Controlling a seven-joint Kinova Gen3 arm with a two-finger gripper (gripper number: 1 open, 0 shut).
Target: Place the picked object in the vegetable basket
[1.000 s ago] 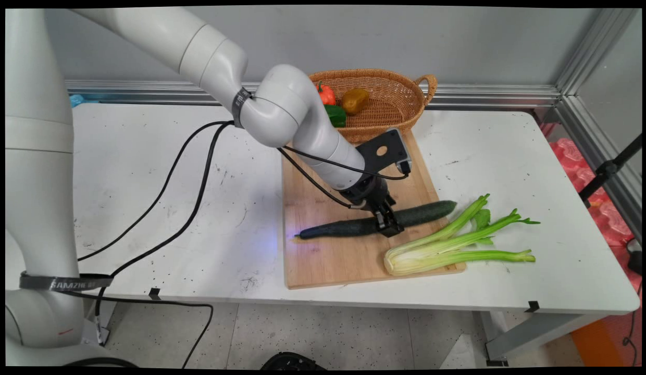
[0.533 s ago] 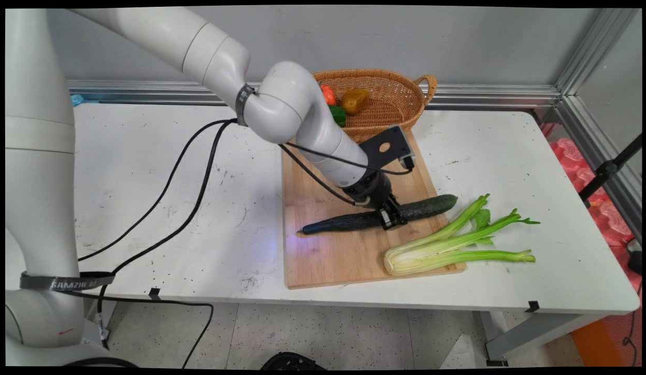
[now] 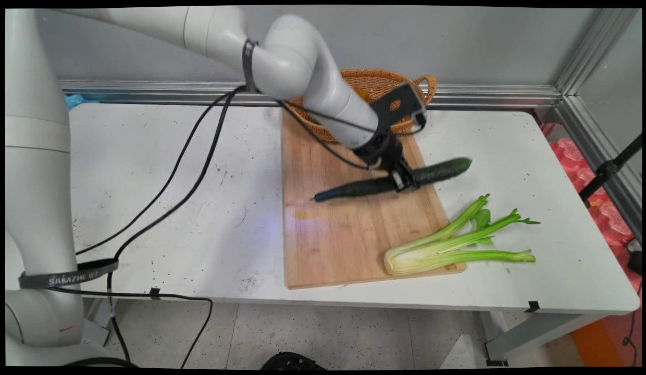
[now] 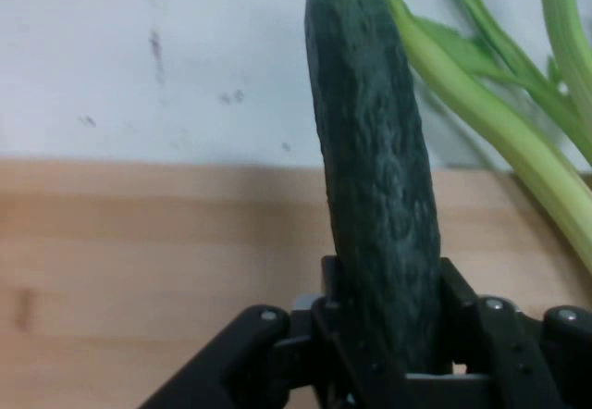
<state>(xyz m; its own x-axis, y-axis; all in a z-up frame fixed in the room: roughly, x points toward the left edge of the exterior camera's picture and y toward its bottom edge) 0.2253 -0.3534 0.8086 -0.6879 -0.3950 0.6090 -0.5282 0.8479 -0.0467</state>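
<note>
White rounded arm links — black claw [image 3: 402,179], black hanging cables.

Table items, seen from the main view and the hand view

White table [image 3: 146,172], scuffed and speckled, carries a wooden cutting board [image 3: 344,234] lying flat near its middle. A celery bunch [image 3: 448,245] rests with its pale cut base on the board's near right corner, its green stalks fanning out onto the table; in the hand view the stalks [image 4: 518,104] cross the upper right. A wicker basket [image 3: 390,88] with a loop handle stands at the board's far end, against the wall rail.
</note>
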